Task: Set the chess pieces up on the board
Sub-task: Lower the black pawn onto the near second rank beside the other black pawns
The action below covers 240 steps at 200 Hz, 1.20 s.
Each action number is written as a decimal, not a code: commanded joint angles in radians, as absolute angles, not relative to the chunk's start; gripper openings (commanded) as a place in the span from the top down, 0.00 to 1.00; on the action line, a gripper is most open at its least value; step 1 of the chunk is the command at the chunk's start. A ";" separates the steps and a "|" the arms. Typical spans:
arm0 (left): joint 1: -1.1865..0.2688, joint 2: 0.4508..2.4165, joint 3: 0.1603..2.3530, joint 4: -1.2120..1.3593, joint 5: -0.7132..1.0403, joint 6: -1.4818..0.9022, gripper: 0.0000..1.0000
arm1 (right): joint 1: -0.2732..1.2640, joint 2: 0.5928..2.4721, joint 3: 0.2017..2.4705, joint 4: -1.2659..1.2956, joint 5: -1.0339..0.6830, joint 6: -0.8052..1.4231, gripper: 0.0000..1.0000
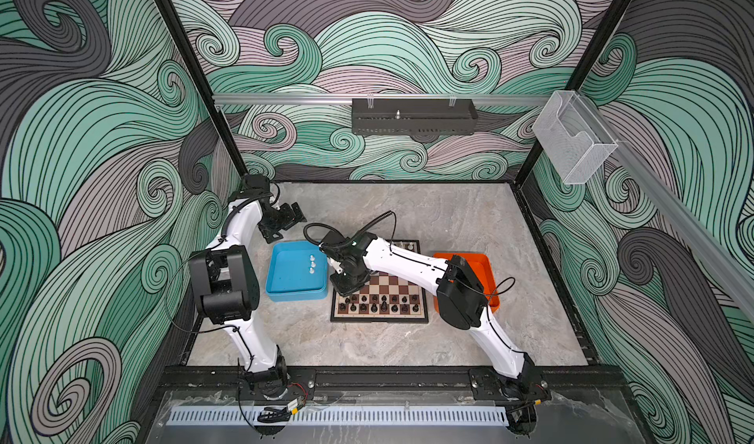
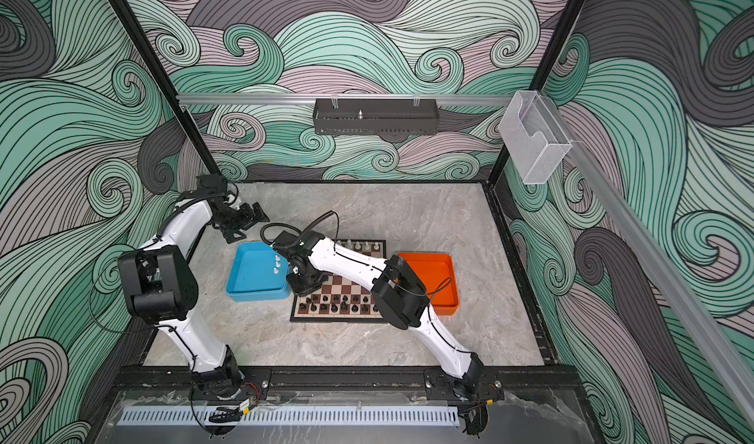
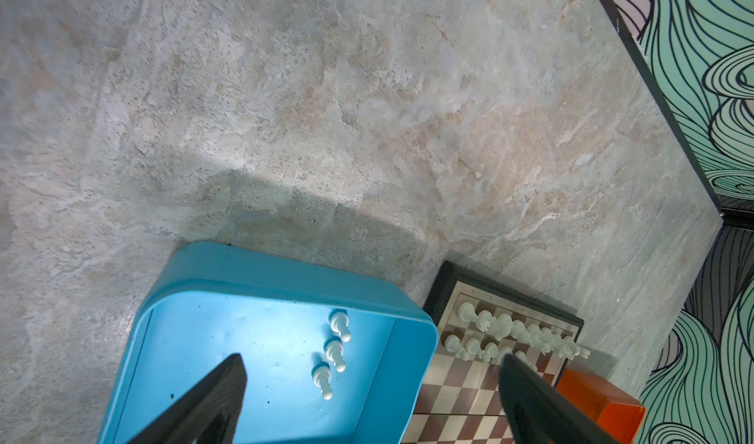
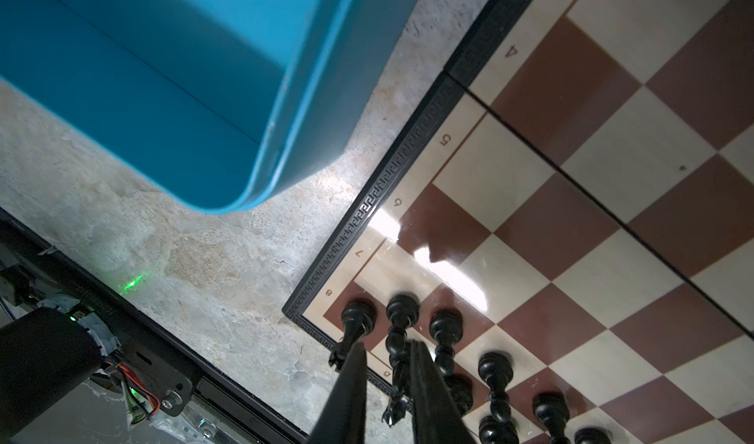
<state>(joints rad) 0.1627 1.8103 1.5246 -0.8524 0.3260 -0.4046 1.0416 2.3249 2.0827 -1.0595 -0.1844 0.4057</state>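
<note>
Right gripper (image 4: 387,344) straddles a black piece (image 4: 398,331) standing by the board's (image 4: 571,217) corner, jaws barely parted, hold uncertain, so this placement looks nearly finished; next, the left gripper (image 3: 371,357), spread wide, should fetch three white pawns (image 3: 335,352) from the blue tray (image 3: 285,266).

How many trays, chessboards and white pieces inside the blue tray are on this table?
Trays: 2, the blue tray and the orange tray
Chessboard: 1
White pieces in the blue tray: 3
Total: 6
</note>
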 commanded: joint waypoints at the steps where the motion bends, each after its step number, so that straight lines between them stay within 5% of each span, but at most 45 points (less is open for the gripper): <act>1: 0.172 1.819 1.520 -0.859 0.338 -0.413 0.02 | 1.051 2.329 2.069 -1.082 -0.191 0.416 0.78; 240: 0.175 1.820 1.519 -0.857 0.339 -0.413 0.01 | 1.054 2.369 2.063 -1.090 -0.201 0.413 0.79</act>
<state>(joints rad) 0.1635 1.8103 1.5204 -0.8520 0.3264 -0.4049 1.0508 2.3569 2.0670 -1.0676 -0.1928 0.4053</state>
